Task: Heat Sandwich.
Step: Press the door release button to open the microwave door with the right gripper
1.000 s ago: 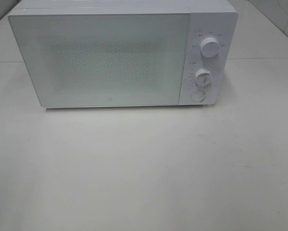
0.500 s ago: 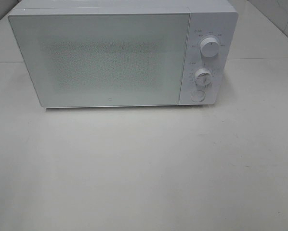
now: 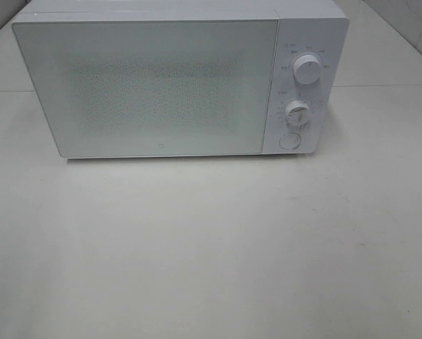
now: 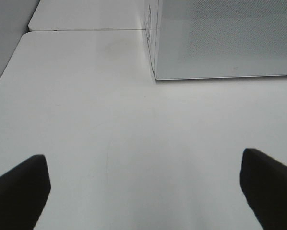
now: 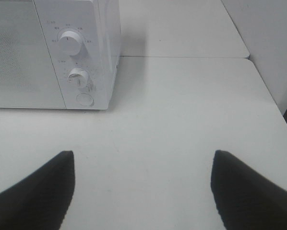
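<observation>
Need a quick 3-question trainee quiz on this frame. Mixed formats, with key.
1. True or false: the microwave door stands open.
2. How many dials sit above the round button? A) one B) two C) three
3. What do the left gripper and right gripper hold?
Key: 1 false; 2 B; 3 nothing, both are open above the table.

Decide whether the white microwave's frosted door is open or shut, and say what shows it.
Shut. The white microwave's frosted door lies flush with its dial panel; no gap, no interior showing.
</observation>
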You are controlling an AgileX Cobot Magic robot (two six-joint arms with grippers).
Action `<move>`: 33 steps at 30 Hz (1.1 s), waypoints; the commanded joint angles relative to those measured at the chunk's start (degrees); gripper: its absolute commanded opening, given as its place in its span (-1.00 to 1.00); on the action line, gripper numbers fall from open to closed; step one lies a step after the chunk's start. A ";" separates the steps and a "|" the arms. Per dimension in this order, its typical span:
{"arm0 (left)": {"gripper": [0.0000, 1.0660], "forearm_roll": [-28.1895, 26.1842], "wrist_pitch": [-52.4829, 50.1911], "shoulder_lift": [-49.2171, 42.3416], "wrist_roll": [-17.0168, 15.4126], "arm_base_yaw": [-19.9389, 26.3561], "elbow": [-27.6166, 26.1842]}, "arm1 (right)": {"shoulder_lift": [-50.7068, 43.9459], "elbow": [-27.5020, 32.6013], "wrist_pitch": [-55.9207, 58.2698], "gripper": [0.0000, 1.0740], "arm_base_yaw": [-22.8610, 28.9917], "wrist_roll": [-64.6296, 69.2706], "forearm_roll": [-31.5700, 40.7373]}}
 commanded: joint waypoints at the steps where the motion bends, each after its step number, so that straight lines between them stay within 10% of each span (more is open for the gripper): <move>1: 0.90 -0.17 0.00 -1.60 -0.11 0.00 0.17 | 3.55 -0.40 -5.61 0.42 -0.40 -0.29 0.17; 33: 0.90 -0.17 0.00 -1.60 -0.11 0.00 0.17 | 46.70 -0.40 -46.01 0.42 -0.40 1.72 0.06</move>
